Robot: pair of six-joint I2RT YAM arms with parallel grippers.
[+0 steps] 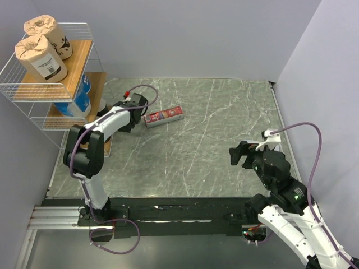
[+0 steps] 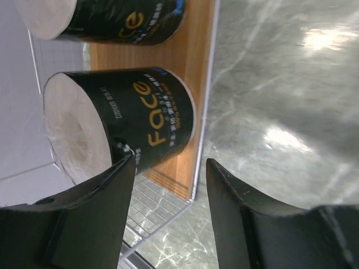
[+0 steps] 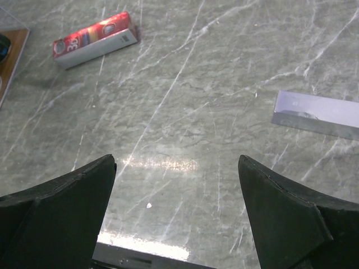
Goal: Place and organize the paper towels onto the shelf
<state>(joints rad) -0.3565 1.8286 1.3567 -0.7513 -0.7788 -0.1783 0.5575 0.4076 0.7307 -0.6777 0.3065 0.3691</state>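
L jaws part-open, empty, just short of dark roll (image 2: 140,117) on shelf (image 2: 196,56); R jaws wide, empty. Not all shelved, maybe tidying left.

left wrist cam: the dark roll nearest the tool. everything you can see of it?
The dark roll is a short cylinder in a glossy black wrapper with gold "Face" lettering. Its exposed end is white paper with a hollow core. It looks intact and seems to stand on end on the wooden shelf board, near its wire rim, beside a second dark roll. The left tool is open; one finger overlaps the wrapper, contact unclear.
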